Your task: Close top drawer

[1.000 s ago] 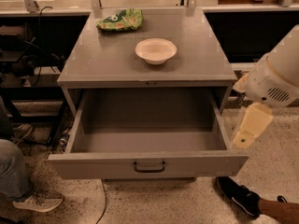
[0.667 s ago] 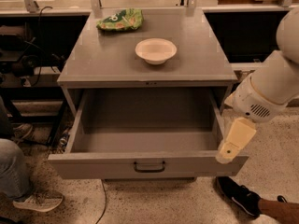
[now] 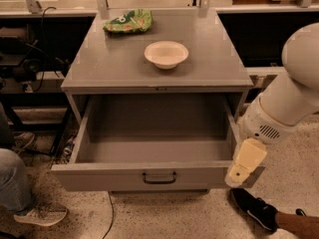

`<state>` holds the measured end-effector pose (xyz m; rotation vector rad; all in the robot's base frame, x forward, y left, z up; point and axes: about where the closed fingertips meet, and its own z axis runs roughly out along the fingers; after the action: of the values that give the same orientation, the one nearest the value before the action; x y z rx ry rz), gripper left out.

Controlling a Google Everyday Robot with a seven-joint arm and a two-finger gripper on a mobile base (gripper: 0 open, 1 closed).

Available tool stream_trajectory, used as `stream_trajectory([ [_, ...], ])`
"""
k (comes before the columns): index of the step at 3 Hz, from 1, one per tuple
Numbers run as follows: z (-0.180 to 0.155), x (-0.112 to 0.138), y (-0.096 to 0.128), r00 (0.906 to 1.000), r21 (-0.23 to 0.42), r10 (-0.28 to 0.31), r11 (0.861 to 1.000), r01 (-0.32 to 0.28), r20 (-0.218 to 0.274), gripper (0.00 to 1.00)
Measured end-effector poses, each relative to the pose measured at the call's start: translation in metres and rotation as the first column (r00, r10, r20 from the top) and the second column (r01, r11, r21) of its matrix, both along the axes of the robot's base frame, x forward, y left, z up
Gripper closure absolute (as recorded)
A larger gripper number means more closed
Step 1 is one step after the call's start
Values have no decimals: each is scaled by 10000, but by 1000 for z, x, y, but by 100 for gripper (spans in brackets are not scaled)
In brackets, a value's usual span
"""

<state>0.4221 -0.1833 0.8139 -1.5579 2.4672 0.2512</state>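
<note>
the top drawer stood pulled far out of the cabinet, its handle at the middle of its front. the gripper hung pointing down at the drawer's front right corner, touching it or just beside it; whether it was open or closed could not be told. a bowl and a green bag sat apart on the cabinet.

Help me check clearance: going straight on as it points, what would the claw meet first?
Probably the drawer front's right end; the claw points down-left at that corner. Depth is unclear: it might miss and reach the floor.
</note>
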Motion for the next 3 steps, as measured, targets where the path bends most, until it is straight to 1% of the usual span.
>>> stream_trajectory([
  [1,-31,-33,4,9941,-236,-986,9949,976,-449,18],
  [2,-82,-53,1,9751,-364,-2099,9775,2078,-716,49],
  [3,-117,-46,-3,9623,-131,-2646,9644,2643,-637,72],
])
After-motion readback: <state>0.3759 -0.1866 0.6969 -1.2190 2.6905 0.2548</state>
